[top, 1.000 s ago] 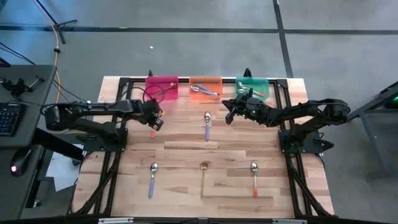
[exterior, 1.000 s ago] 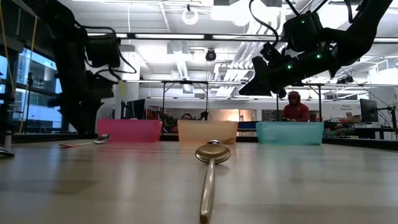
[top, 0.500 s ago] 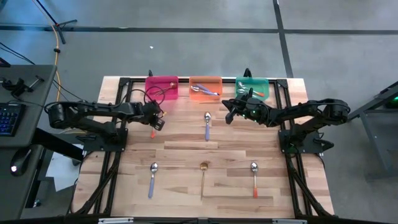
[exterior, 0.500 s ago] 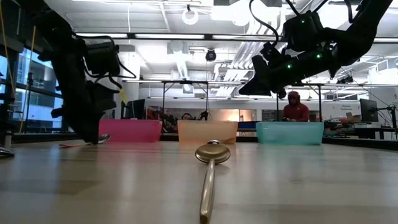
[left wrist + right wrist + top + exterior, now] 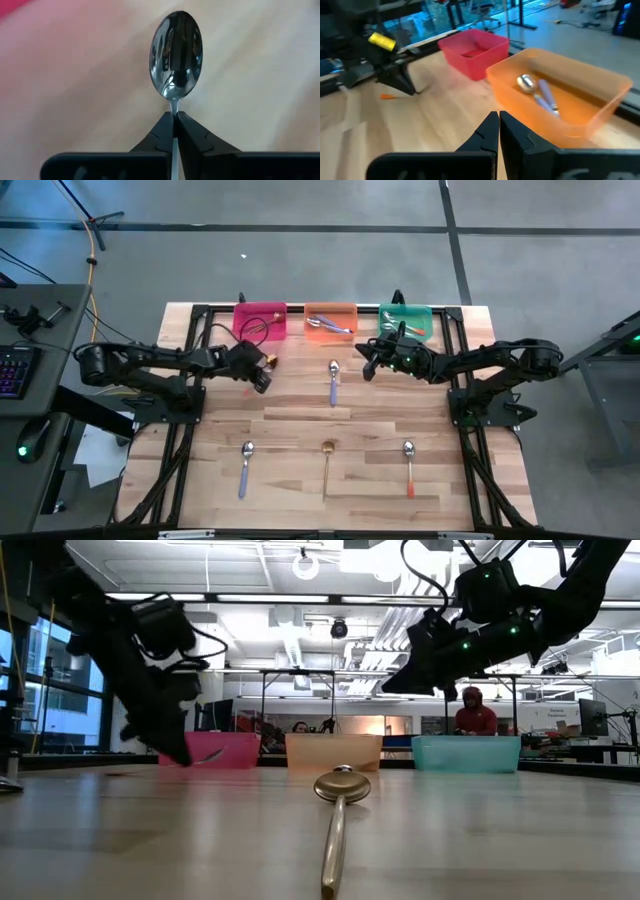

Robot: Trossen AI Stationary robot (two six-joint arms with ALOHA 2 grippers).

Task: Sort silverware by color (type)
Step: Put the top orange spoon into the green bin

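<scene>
The wooden table point(image 5: 300, 410) is the biggest thing here. At its far edge stand three bins in a row: a pink bin point(image 5: 260, 319), an orange bin point(image 5: 330, 321) and a teal bin point(image 5: 406, 319). The orange bin has a purple-handled spoon point(image 5: 542, 95) in it, and the teal bin holds some spoons too.

The left gripper point(image 5: 258, 373) is low over the table, just in front of the pink bin. Its two fingers point(image 5: 162, 132) are pinched tight on the thin neck of an orange-handled spoon point(image 5: 176, 55). The shiny bowl sticks out past the fingertips. The orange handle point(image 5: 388, 96) pokes out behind the gripper. In the low view the spoon's bowl point(image 5: 208, 755) looks a little off the table.

The right gripper point(image 5: 368, 360) hangs in the air in front of the teal bin, with its fingers pressed together and nothing in them.

Four more spoons lie on the table. One purple spoon point(image 5: 333, 381) is between the two grippers. Nearer the front edge, well away from both grippers, lie another purple spoon point(image 5: 245, 467), a gold spoon point(image 5: 327, 464) and an orange spoon point(image 5: 409, 467).

The step now looks like picking up the orange-handled spoon. Next, the left arm likely needs to lift it, bring it to the middle, and hand it to the right gripper. I cannot tell which bin it goes in.
</scene>
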